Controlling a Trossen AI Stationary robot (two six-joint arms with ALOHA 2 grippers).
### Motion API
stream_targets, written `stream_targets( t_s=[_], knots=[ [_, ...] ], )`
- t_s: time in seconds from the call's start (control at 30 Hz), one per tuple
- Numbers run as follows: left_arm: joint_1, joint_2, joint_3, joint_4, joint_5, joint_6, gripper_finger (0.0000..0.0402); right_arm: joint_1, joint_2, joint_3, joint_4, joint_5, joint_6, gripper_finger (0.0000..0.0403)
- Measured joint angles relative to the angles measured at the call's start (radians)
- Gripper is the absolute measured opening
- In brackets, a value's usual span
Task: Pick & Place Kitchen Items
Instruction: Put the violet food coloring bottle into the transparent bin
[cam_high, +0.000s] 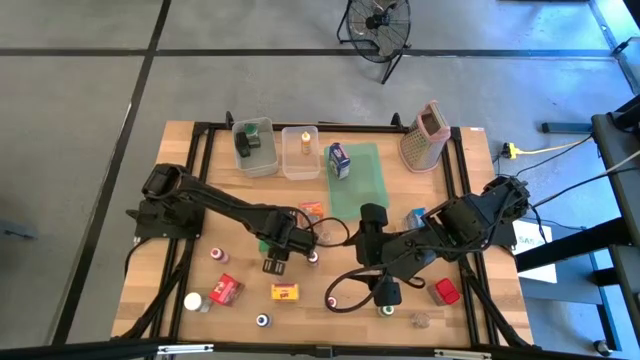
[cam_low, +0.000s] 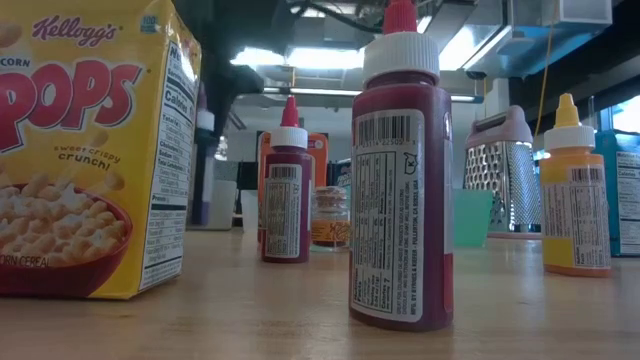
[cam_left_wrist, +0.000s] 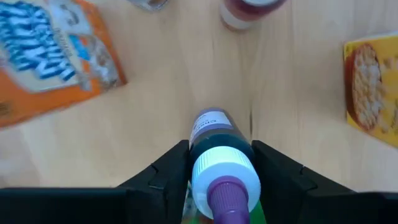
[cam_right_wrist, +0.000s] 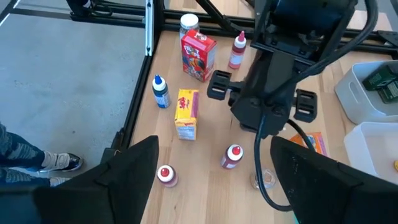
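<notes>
Small bottles, jars and cartons stand scattered over the wooden table. My left gripper points down near the table's middle, shut on a small dark bottle with a white collar and purple cap; the gripper hides this bottle in the high view. Around it stand an orange carton, a yellow carton and a red-capped bottle. My right gripper hangs open high above the table's near right part, over nothing, looking down at the left arm. My left gripper pinches the small bottle's upper body, just under the white collar, between its two fingers. The fingers come from above, pointing down, one on each side. The bottle stands upright between them, cap up. Whether its base is off the table I cannot tell.
Two clear bins, a flat green tray with a blue carton, and a box grater line the far edge. A red carton, a white-capped jar and more bottles stand near the front.
</notes>
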Motion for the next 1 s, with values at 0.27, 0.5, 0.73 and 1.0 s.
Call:
stream_targets(
  t_s=[0.27,0.5,0.73,1.0],
  knots=[
    [0.015,-0.002,0.16,-0.198,-0.021,0.039,0.0149,0.017,-0.022,0.0,0.01,0.02,-0.008,0.0309],
    [0.074,-0.002,0.365,-0.339,-0.085,0.064,0.0148,0.055,-0.061,0.0,0.011,0.087,-0.03,0.028],
    [0.174,-0.005,0.573,-0.481,-0.123,0.105,0.0148,0.061,-0.088,0.0,-0.048,0.082,-0.018,0.0257],
    [0.363,-0.012,0.655,-0.481,-0.083,0.175,0.0148,0.083,-0.128,0.0,-0.136,0.08,-0.018,0.0246]
  ],
)
